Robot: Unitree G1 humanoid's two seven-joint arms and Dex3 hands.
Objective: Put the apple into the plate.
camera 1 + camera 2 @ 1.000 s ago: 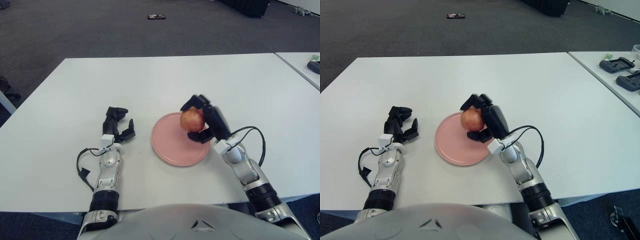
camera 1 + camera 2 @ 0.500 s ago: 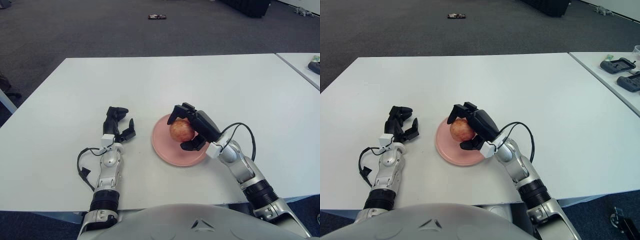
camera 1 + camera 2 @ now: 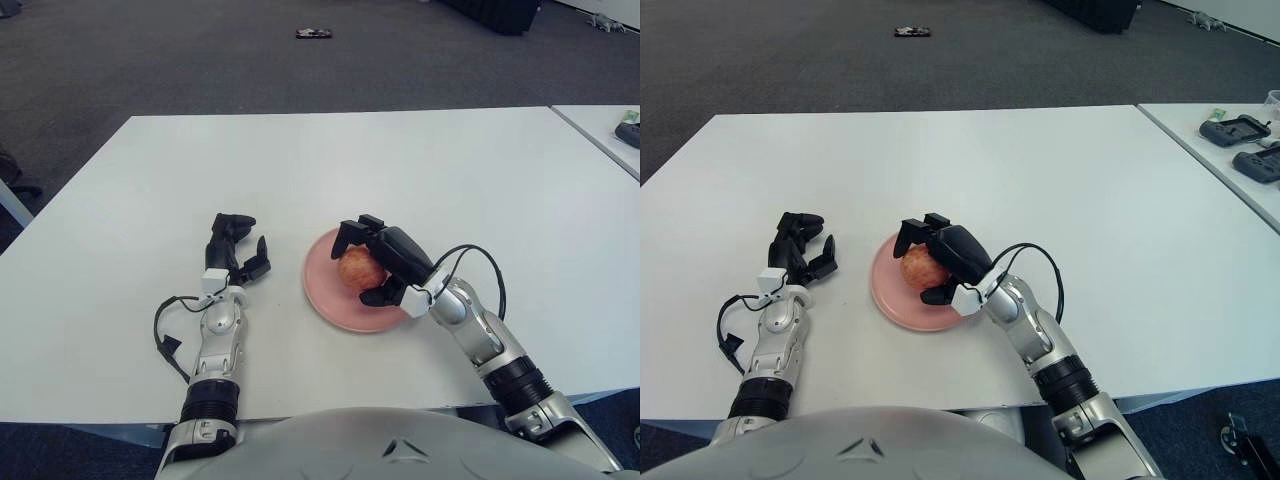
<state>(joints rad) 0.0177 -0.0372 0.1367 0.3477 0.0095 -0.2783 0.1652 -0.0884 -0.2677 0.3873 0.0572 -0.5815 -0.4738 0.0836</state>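
In the left eye view, a white surface (image 3: 420, 160) is seen carrying a pink plate (image 3: 325, 300) near its front edge. The apple (image 3: 358, 270) is shown over the middle of the plate, low inside the rim, and it is gripped by the right hand (image 3: 385, 262), whose dark fingers (image 3: 350, 230) are curled over its top and far side while another finger is pressed against its near side. Whether the apple touches the plate cannot be told. A black cable is looped beside the right wrist. The left hand (image 3: 235, 250) is shown to the left of the plate, well apart from it, with its fingers loosely spread and holding nothing.

In the right eye view, the same plate (image 3: 890, 295) is seen with the apple (image 3: 920, 268) largely visible in the right hand (image 3: 940, 262), the fingers wrapped closely around the fruit. The left hand (image 3: 802, 248) appears to the left of the plate, its fingers relaxed and apart. On a neighbouring table at the right edge, dark handheld devices (image 3: 1238, 130) are seen. A small dark object (image 3: 912, 32) lies on the grey floor beyond the surface.
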